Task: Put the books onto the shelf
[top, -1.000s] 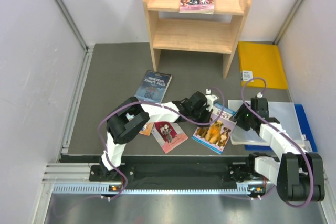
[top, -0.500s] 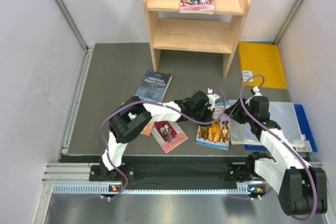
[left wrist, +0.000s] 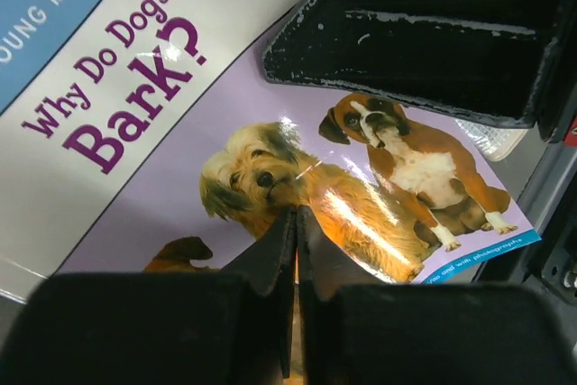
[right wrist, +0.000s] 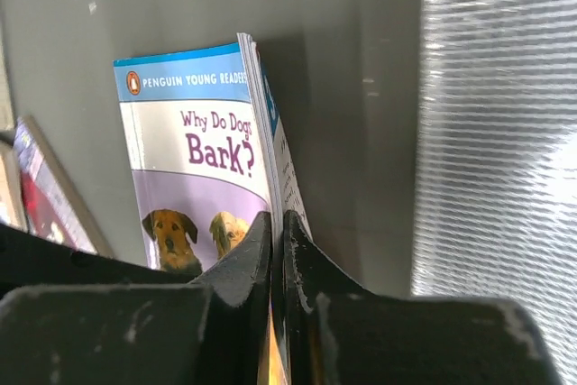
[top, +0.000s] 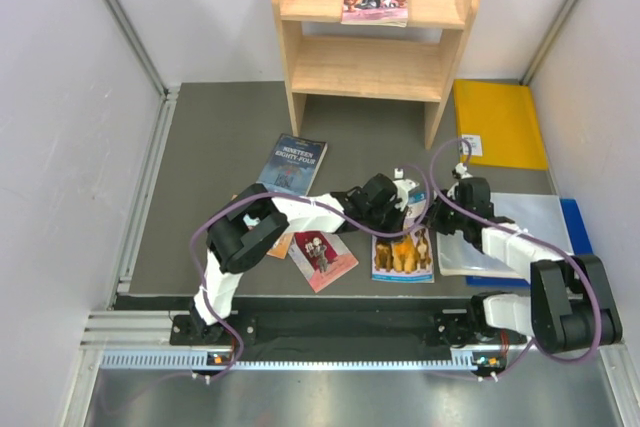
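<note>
We hold the edge of "Why Do Dogs Bark?" (top: 403, 252) pinched in our right gripper (right wrist: 278, 218) on the mat. Our left gripper (left wrist: 296, 214), fingers pressed together, sits over its cover. The red book (top: 322, 257) and the clear plastic sheet (top: 530, 227) flank it; the shelf (top: 375, 57) stands well apart.

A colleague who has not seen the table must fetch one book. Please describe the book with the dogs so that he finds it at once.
Start from the wooden shelf at the far side and come down the grey mat to its near right part. There is the "Why Do Dogs Bark?" book, right of the red-covered book; only its cover shows dogs on lilac.
</note>
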